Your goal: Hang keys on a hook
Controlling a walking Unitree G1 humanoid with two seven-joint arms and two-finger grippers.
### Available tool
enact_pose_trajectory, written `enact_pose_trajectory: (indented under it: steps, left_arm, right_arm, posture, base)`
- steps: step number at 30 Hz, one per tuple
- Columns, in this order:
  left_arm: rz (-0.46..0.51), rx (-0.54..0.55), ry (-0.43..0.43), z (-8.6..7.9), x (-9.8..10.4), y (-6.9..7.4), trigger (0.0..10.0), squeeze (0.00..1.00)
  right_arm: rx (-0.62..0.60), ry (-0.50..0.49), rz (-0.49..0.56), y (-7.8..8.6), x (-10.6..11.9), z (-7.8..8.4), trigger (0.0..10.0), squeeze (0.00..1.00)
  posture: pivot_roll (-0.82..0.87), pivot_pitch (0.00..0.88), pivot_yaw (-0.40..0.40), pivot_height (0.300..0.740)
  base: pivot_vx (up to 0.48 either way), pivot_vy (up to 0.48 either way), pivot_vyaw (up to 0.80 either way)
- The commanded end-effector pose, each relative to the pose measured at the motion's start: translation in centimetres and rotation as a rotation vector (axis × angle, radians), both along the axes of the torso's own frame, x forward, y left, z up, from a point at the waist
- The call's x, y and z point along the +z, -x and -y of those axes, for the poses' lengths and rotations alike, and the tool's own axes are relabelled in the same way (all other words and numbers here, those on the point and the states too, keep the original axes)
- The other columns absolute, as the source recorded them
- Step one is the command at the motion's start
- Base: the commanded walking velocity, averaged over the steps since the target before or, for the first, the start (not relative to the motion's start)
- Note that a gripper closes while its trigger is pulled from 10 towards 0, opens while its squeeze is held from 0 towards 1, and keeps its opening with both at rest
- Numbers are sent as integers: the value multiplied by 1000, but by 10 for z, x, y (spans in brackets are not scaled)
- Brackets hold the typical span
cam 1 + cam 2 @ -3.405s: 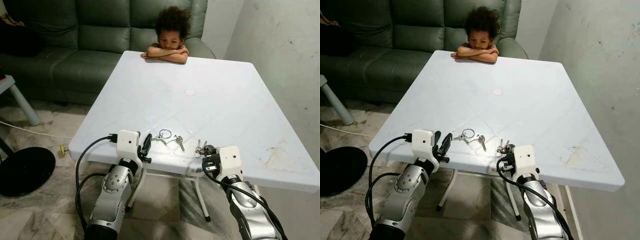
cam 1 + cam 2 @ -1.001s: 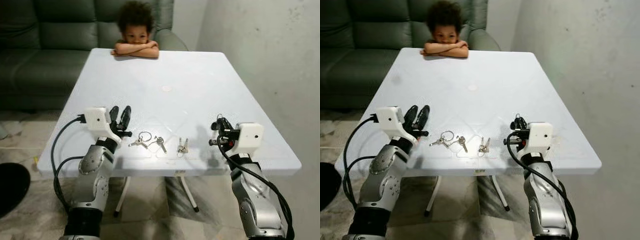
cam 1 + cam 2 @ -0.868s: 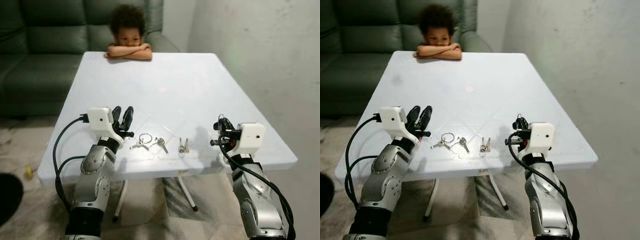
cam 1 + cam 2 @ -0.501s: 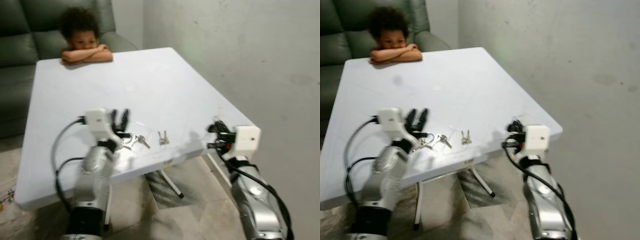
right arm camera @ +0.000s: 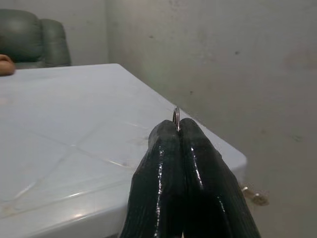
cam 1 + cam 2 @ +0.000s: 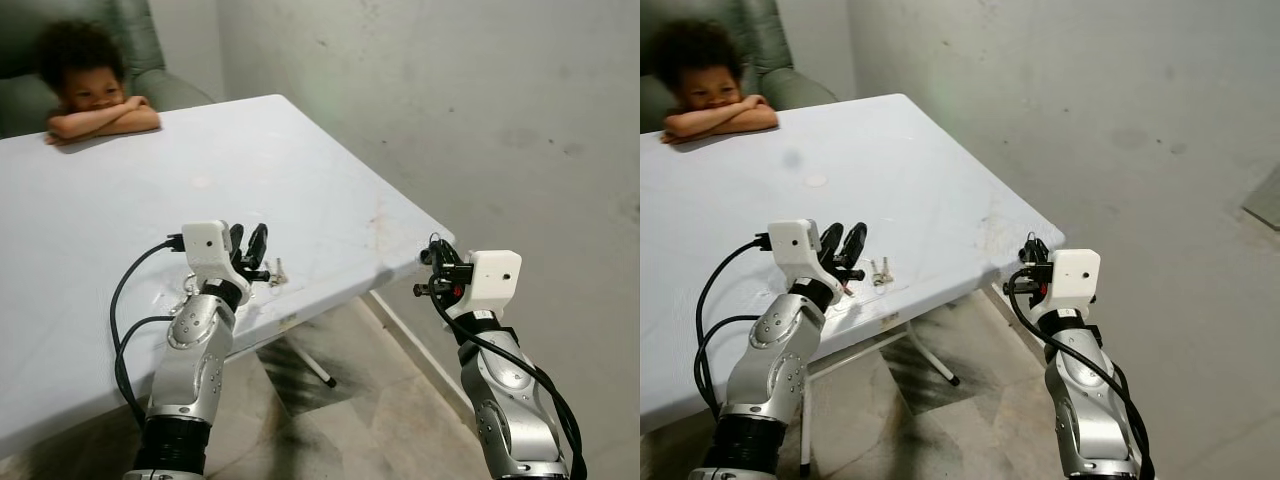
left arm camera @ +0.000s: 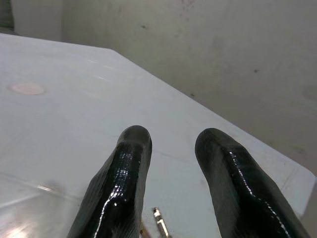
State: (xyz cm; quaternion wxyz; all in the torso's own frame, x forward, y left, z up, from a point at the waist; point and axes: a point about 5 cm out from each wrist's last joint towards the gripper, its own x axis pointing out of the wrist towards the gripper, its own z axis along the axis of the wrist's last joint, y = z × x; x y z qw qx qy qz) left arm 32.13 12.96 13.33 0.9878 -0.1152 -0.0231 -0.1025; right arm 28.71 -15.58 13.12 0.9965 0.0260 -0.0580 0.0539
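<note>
Our right gripper (image 5: 177,130) hangs off the white table's (image 6: 330,190) corner, fingers pinched tight on a key ring (image 5: 176,118) (keys (image 5: 252,197) dangle beneath); our left gripper (image 6: 248,248) hovers above the tabletop, fingers (image 7: 124,173) parted and holding nothing; more keys (image 6: 880,271) lie just beside it; a child (image 6: 85,90) leans on the far edge.

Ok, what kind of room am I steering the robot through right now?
Most likely a home living room: a dark green leather sofa stands behind a white plastic folding table, a person leans folded arms on the table's far edge, and a bare grey plastered wall runs alongside.
</note>
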Motion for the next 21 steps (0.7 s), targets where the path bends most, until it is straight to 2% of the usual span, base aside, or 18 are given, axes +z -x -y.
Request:
enact_pose_trajectory:
  steps: [1, 13, 18, 21]
  left_arm:
    - [13, -4, -10, 2, 1, 0, 10000, 0]
    - [34, -22, -27, 1, 3, 1, 10000, 0]
    - [34, -20, -12, 0, 3, 1, 10000, 0]
    - [-5, -7, 22, 1, 0, 0, 10000, 0]
  right_arm:
    - [-9, 8, 20, -2, 7, 3, 10000, 0]
    - [-6, 15, 18, -3, 7, 2, 10000, 0]
    - [-3, 15, 14, -2, 6, 1, 10000, 0]
    - [-4, 16, 11, -1, 5, 1, 10000, 0]
  posture:
    - [84, 0, -51, 740]
    - [87, 0, -51, 740]
    - [88, 0, -53, 740]
    - [87, 0, -54, 740]
  base:
    - [0, 0, -750]
    - [0, 0, -750]
    - [0, -432, -750]
    - [0, 0, -752]
